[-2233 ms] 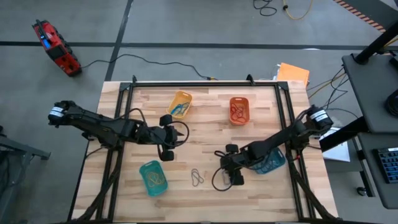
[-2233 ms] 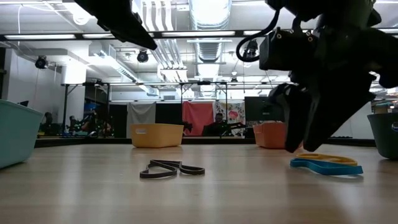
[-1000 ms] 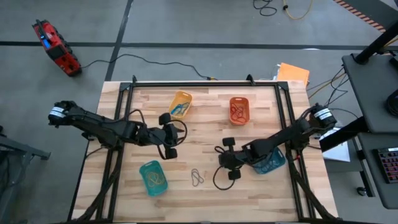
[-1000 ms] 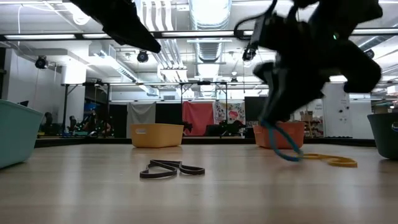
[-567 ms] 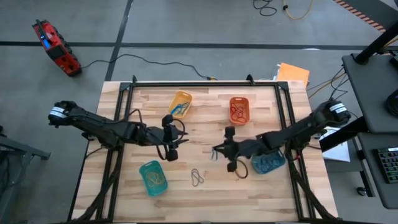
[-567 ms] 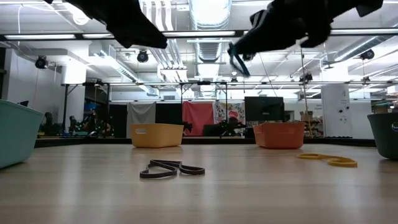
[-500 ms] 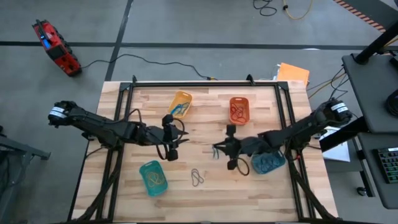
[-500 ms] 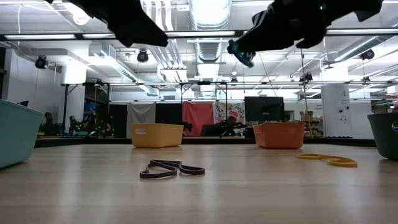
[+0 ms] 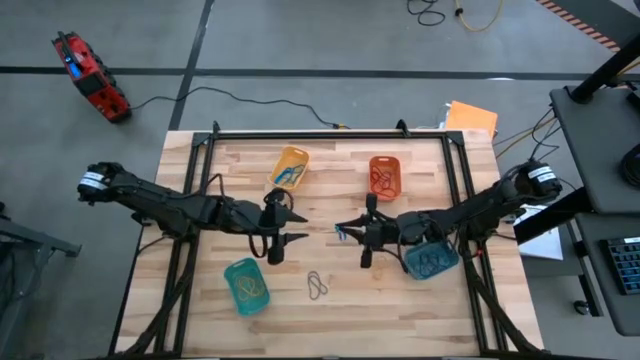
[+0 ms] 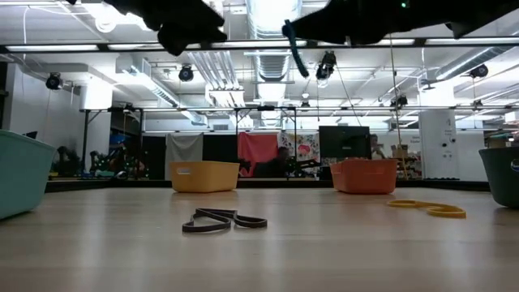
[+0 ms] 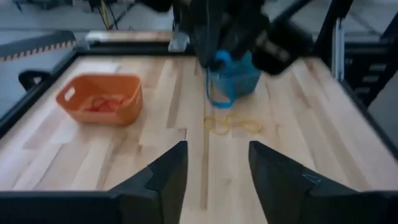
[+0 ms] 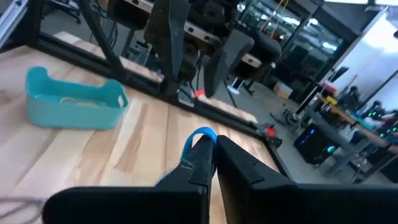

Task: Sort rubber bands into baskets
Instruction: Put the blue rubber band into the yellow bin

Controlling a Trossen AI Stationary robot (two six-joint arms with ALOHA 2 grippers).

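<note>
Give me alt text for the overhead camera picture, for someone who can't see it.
Seen from above, the right gripper holds a blue rubber band over the middle of a wooden table, facing the open left gripper. Four baskets sit around them: yellow, orange, teal-green and darker blue-teal. A dark band lies loose near the front.

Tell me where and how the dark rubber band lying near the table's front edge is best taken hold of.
The dark rubber band lies flat on the bare table, twisted into two loops. Probably best to come straight down and pinch where the loops cross, its thickest part. The left end effector, open, hovers closer to it than the right end effector, which is shut on the blue rubber band.
</note>
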